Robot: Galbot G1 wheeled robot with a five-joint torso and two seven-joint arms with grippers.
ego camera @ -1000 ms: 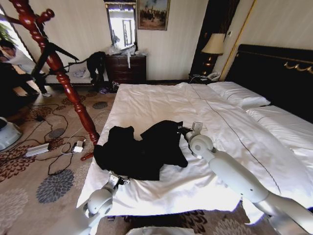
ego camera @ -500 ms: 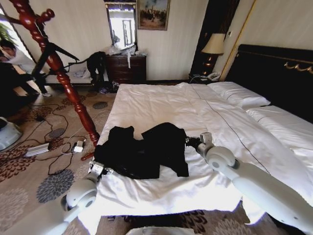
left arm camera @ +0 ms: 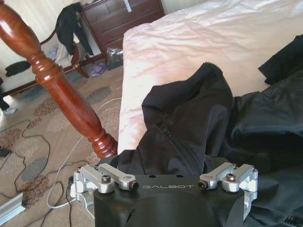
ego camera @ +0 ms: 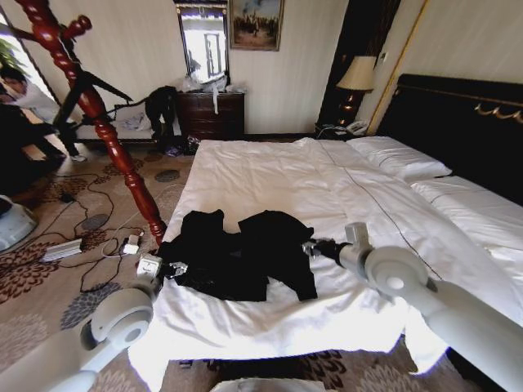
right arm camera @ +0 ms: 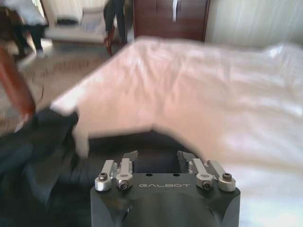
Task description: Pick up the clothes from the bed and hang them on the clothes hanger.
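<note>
**Q:** Where is the garment right now?

**Me:** The clothes (ego camera: 237, 253) lie crumpled on the white duvet of the bed (ego camera: 270, 175), close to the foot edge and reaching the bed's left edge, nearest the clothes hanger (ego camera: 98, 114). That red-brown stand rises from the carpet just off the same left edge, leaning across my head view.

**Q:** And your two grippers?

**Me:** My left gripper (ego camera: 163, 268) sits at the left edge of the bed, raised above the garment's left end. In the left wrist view the black fabric (left arm camera: 199, 123) bunches up below the gripper body, and my fingers are spread wide, not pinched on the cloth. My right gripper (ego camera: 315, 247) is at the garment's opposite side, over the duvet near the foot edge. Its fingers (right arm camera: 127, 158) look partly open with dark cloth just ahead of them, not clearly gripped.

**Q:** So which step is this?

**Me:** I judge it the spreading out: both arms flank the garment, and it still rests flat on the bed, nothing lifted.

**Q:** What does the next move ask of you?

**Me:** A firm pinch on each side, ideally near the collar or shoulders, then a level lift so the soft fabric doesn't slip or drag the duvet along.
</note>
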